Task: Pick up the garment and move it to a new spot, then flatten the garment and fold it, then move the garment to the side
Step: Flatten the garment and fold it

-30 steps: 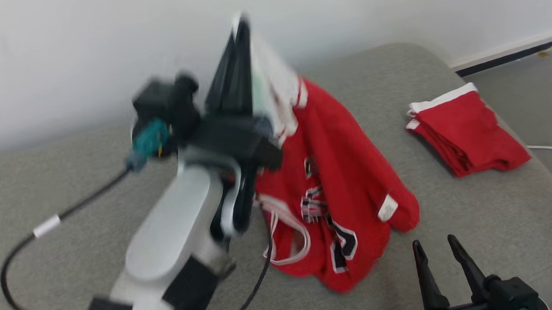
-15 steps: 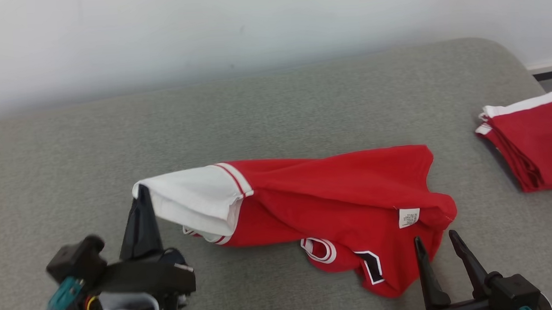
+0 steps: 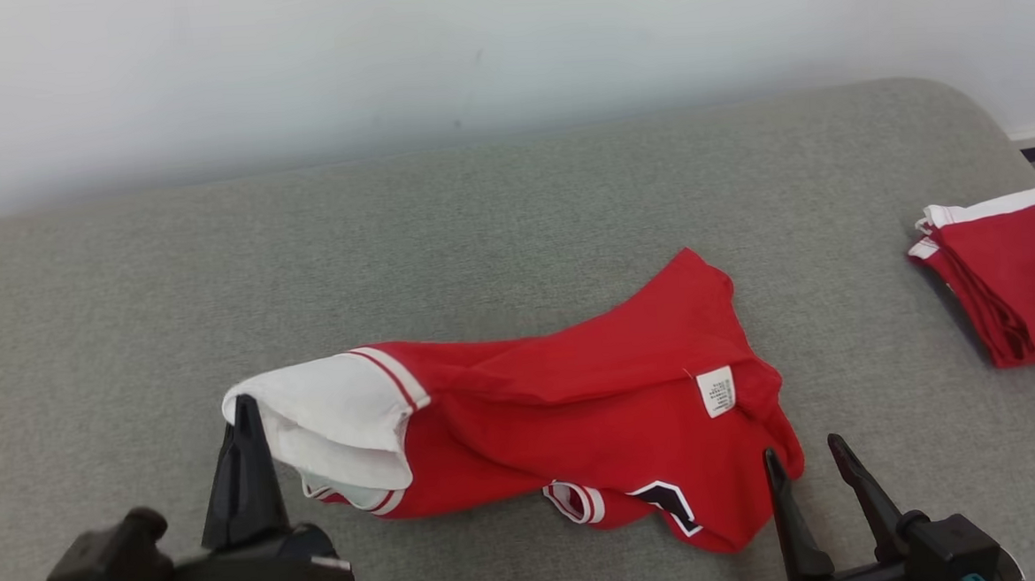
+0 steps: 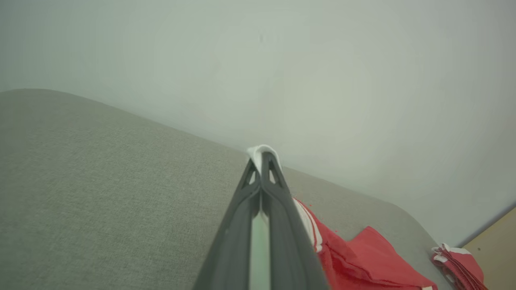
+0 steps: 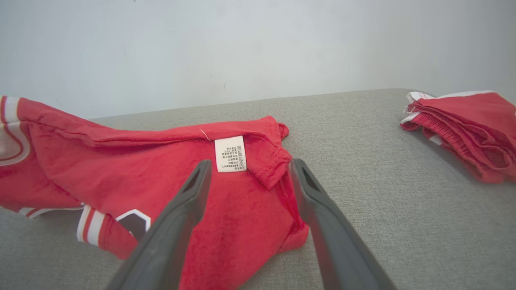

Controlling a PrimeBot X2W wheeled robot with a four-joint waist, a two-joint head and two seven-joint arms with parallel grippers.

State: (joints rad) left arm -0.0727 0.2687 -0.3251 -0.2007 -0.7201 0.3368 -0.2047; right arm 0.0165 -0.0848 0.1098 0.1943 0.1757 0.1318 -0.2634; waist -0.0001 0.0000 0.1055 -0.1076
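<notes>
I've got left tool (image 3: pixel 242 409) clenched on white hem (image 3: pixel 329 415) of shirt (image 3: pixel 577 411); right tool (image 3: pixel 800 449) released, shirt bunched ahead. Flattening, folding, shifting aside look undone.

A grey padded surface (image 3: pixel 514 220) with a rounded far right corner ran up to a pale wall. Near its front middle a red garment (image 3: pixel 595 410) lay crumpled and stretched left to right, with its white sleeve at the left end and a white label (image 3: pixel 716 392) showing near the right end. Well apart, at the right edge, sat a folded red pile (image 3: pixel 1014 291) with white trim
</notes>
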